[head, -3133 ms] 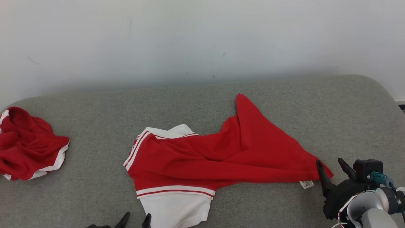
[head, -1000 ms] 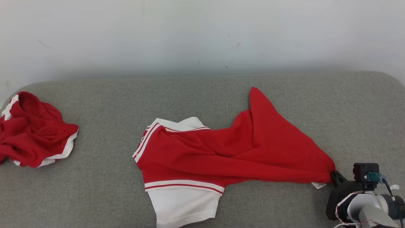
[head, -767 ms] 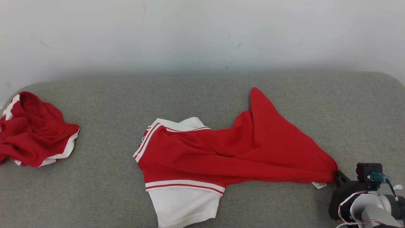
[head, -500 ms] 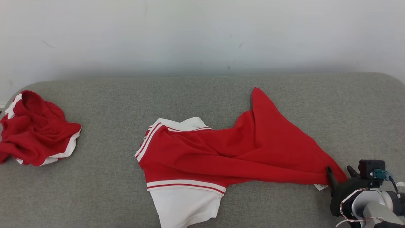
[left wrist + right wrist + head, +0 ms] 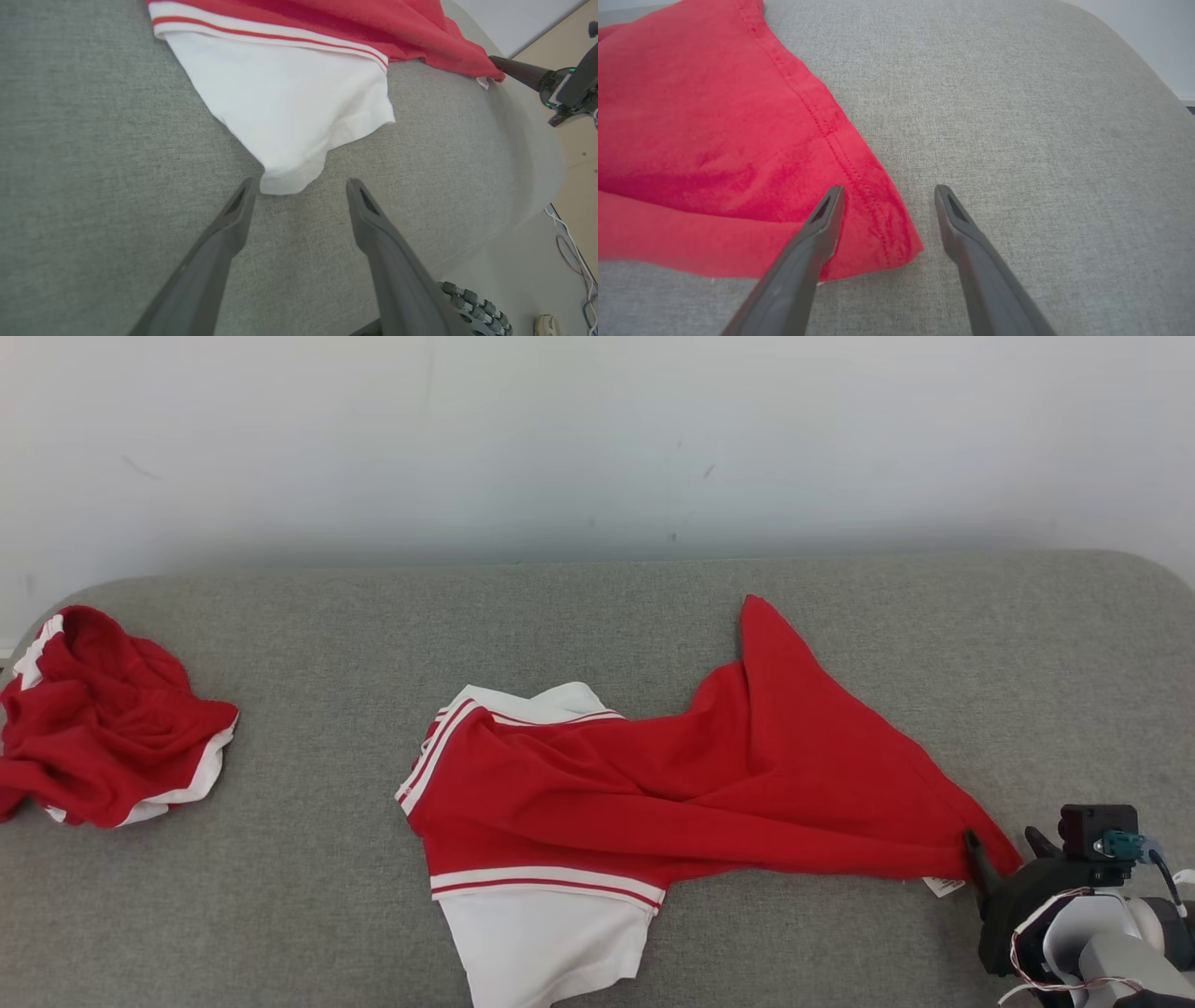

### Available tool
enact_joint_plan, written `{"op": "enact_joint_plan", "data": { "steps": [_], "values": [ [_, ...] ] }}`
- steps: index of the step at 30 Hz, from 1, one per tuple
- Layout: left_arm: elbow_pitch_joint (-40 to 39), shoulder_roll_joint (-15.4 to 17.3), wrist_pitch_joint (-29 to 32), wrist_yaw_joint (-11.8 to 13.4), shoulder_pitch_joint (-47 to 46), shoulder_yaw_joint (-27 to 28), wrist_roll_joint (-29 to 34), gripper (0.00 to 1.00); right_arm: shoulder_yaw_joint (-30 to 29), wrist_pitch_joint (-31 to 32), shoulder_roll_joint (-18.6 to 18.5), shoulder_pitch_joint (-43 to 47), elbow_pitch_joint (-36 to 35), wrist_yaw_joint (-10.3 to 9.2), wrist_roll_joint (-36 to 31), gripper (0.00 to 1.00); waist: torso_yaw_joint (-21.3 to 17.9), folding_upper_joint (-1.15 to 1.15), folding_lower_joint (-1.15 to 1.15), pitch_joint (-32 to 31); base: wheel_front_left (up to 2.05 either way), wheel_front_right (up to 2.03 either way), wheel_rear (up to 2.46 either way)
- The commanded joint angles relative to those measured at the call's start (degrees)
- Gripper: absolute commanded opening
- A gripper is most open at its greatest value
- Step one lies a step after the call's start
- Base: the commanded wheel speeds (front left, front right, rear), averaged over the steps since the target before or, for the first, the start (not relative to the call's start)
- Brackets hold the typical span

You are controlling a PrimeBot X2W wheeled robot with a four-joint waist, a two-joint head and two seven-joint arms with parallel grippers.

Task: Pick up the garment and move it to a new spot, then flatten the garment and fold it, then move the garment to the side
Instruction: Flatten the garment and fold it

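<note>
The red-and-white garment lies rumpled on the grey cushion, left gripper spread empty at its white tip, right gripper spread empty astride its red corner, so flattening seems in hand, the next move needing edge pinches.

Red garment with white panels and red-striped white bands: white ahead of the dark grey left fingers, red between the right fingers; grey upholstery

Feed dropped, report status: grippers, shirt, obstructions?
Left gripper open at white cloth tip. Right gripper open over red hem corner. Shirt rumpled, unfolded, on grey cushion. Second red garment far left, apart.
</note>
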Motion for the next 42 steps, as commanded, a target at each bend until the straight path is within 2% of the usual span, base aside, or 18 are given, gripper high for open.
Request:
{"op": "enact_joint_plan", "data": {
  "steps": [1, 15, 16, 17, 18, 32, 38, 42],
  "values": [
    [0.3, 0.0, -0.4, -0.3, -0.8, 0.1, -0.6, 1.00, 0.1, 0.1, -0.3, 0.4, 0.1, -0.12, 0.5, 1.00, 0.0, 0.00, 0.01, 0.0, 0.00, 0.00, 0.00],
    [6.6, -1.3, -2.0, -1.0, -4.3, -1.0, -1.1, 1.00, 1.0, 2.0, 0.8, 0.3, 0.8, -0.13, -0.3, 1.00, -1.2, 0.00, 0.01, -0.4, 0.00, 0.00, 0.00],
    [7.0, -1.3, -2.0, -1.1, -4.4, -1.2, -1.1, 0.70, 1.2, 2.1, 0.8, 0.2, 0.9, -0.13, -0.3, 0.94, -1.3, 0.00, 0.01, -0.4, 0.00, 0.00, 0.00],
    [7.2, -1.4, -2.4, -1.3, -4.6, -1.3, -1.1, 0.00, 1.4, 2.2, 0.8, 0.0, 1.2, -0.13, -0.6, 0.19, -1.3, 0.00, 0.01, -0.4, 0.00, 0.00, 0.00],
    [7.4, -1.4, -2.7, -1.4, -4.7, -1.5, -1.0, 0.00, 1.4, 2.0, 0.9, -0.1, 1.3, -0.13, -0.6, 0.00, -1.3, 0.00, 0.01, -0.5, 0.00, 0.00, 0.00],
    [7.1, -0.5, -6.5, -0.3, -5.5, -0.9, -0.1, 0.00, 1.9, -0.3, 1.5, -1.0, 1.8, -0.13, 0.4, 0.00, -0.5, 0.00, 0.01, -0.8, 0.00, 0.00, 0.00],
    [2.7, 0.5, -7.8, 0.8, -6.1, 1.1, -1.2, 0.00, 4.1, -0.9, 2.5, -1.3, -3.1, -0.13, 6.3, 0.00, -0.7, 0.00, 0.01, -0.7, 0.00, 0.00, 0.00],
    [0.0, 2.6, -7.1, 0.6, -7.9, 1.8, -0.3, 0.00, 6.9, 0.3, 3.3, -0.9, -8.4, -0.13, 12.3, 0.00, -0.5, 0.00, 0.01, -0.3, 0.00, 0.00, 0.00]
  ]
}}
